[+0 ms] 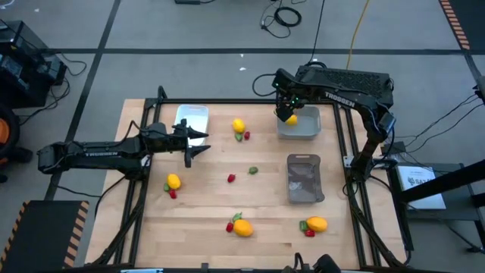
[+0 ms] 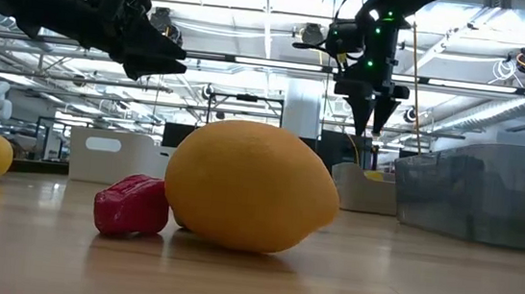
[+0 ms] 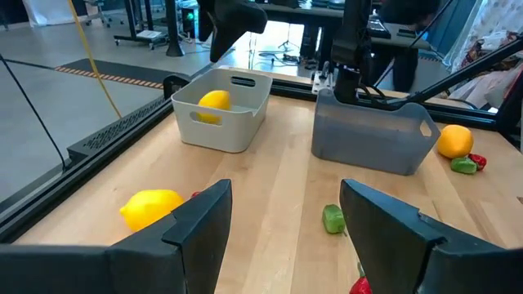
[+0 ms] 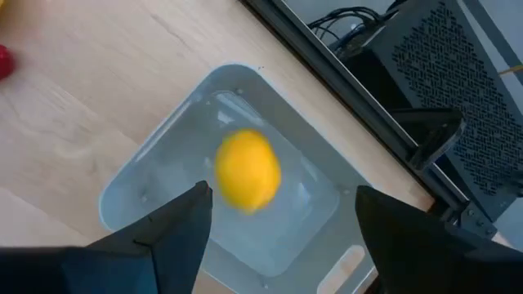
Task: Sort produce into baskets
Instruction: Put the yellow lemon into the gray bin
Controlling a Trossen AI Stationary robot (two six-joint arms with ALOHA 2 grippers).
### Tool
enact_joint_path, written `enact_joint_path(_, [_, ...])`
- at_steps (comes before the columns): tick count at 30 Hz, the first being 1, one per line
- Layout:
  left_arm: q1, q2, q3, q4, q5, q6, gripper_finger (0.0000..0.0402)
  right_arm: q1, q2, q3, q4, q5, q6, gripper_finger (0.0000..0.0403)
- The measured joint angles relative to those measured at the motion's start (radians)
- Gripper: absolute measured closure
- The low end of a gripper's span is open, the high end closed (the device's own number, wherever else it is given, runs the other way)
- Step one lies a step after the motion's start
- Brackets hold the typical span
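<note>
My right gripper (image 1: 288, 111) is open above the pale grey basket (image 1: 307, 127) at the far right. A yellow lemon (image 4: 248, 171) shows inside that basket, below the spread fingers and apart from them; I cannot tell whether it rests on the floor of the basket. My left gripper (image 1: 201, 144) is open and empty, level above the table just near of the white basket (image 1: 194, 115). The darker grey basket (image 1: 305, 179) stands at the right. Lemons (image 1: 239, 126) (image 1: 173, 181) (image 1: 242, 227), red pieces (image 1: 231, 178) and green pieces (image 1: 253, 170) lie scattered on the table.
A fourth lemon (image 1: 317, 224) with a red and a green piece lies near the front right. A black frame rail (image 1: 227, 101) runs round the table. The wood between the left gripper and the dark basket holds only small pieces.
</note>
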Motion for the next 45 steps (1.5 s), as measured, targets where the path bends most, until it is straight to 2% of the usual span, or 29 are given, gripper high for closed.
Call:
enact_joint_path(6, [0.0, 0.0, 0.0, 0.0, 0.0, 0.0, 0.0166, 0.008, 0.0, 0.0, -0.008, -0.046, 0.032, 0.0115])
enact_joint_path(12, [0.0, 0.0, 0.0, 0.018, -0.007, 0.009, 0.0166, 0.065, 0.0, 0.0, -0.012, -0.265, 0.114, 0.0115])
enact_joint_path(17, [0.0, 0.0, 0.0, 0.104, -0.009, 0.058, 0.0166, 0.211, 0.0, 0.0, -0.042, -0.467, 0.212, 0.0115])
enact_joint_path(21, [0.0, 0.0, 0.0, 0.189, -0.009, 0.063, 0.0166, 0.406, -0.004, 0.0, -0.075, -0.552, 0.295, 0.0115])
enact_joint_path(26, [0.0, 0.0, 0.0, 0.23, -0.009, 0.063, 0.0166, 0.676, -0.006, 0.0, -0.038, -0.552, 0.467, 0.0115])
enact_joint_path(31, [-0.001, 0.026, 0.0, 0.234, -0.009, 0.048, 0.0166, 0.922, -0.005, 0.0, 0.072, -0.493, 0.769, 0.0115])
enact_joint_path(38, [-0.014, 0.156, 0.0, 0.237, -0.009, -0.154, 0.0166, 1.248, -0.001, 0.0, 0.092, -0.377, 1.197, 0.0115])
enact_joint_path(41, [-0.054, 0.244, 0.0, 0.239, -0.008, -0.245, 0.0166, 1.373, 0.0, 0.0, 0.092, -0.336, 1.289, 0.0115])
enact_joint_path(45, [-0.155, 0.354, 0.0, 0.278, -0.012, -0.303, 0.0166, 1.494, 0.0, 0.0, 0.067, -0.295, 1.302, 0.0115])
